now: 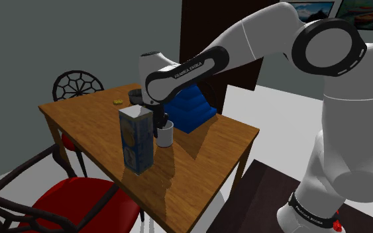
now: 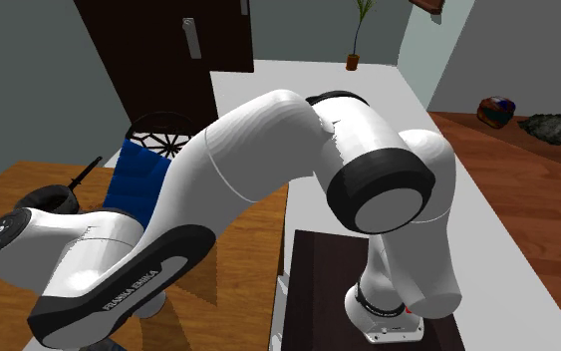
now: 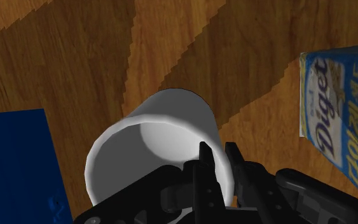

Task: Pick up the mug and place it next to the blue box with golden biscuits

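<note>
Biscuit box (image 3: pixel 339 121) partly off-frame; near rim of mug (image 3: pixel 165 127) behind the tool (image 3: pixel 218 150).

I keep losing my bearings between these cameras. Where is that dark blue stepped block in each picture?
Shoulder view: the blue block lies mid-table, just beyond the white mug, under the arm.
Second exterior view: left of middle, partly behind the arm, in front of the round-backed chair.
Wrist view: beside the mug, on the side away from the biscuit box.
Shared landmark: the wooden table.
</note>
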Controlling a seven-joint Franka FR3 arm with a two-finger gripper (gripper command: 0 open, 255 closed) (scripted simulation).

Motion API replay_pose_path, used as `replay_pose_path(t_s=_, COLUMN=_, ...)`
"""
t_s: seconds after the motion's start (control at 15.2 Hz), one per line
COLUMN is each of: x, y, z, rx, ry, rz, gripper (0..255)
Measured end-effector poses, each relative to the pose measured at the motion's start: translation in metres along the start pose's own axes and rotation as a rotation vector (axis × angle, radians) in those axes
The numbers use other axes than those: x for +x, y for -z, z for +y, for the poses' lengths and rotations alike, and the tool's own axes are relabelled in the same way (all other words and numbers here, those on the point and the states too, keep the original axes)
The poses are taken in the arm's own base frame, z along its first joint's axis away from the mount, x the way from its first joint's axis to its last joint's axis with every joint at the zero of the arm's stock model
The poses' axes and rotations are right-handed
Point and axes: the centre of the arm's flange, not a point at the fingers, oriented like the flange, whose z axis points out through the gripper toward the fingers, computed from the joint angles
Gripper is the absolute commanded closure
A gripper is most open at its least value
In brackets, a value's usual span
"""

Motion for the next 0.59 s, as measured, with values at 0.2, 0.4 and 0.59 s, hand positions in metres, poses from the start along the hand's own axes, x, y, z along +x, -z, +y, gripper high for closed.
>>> replay_pose_path(t_s=0.2, x=0.0, y=-0.0001, z=0.0001, rx=0.0, ry=0.0, rz=0.0, gripper=0)
replay_pose_path(t_s=0.4, x=0.0, y=0.0, z=0.0, rx=0.0, ry=0.0, rz=0.0, gripper=0)
replay_pose_path(t_s=0.59, x=0.0008, y=0.0066, z=-0.0008, rx=0.0, ry=-0.001, rz=0.0, gripper=0)
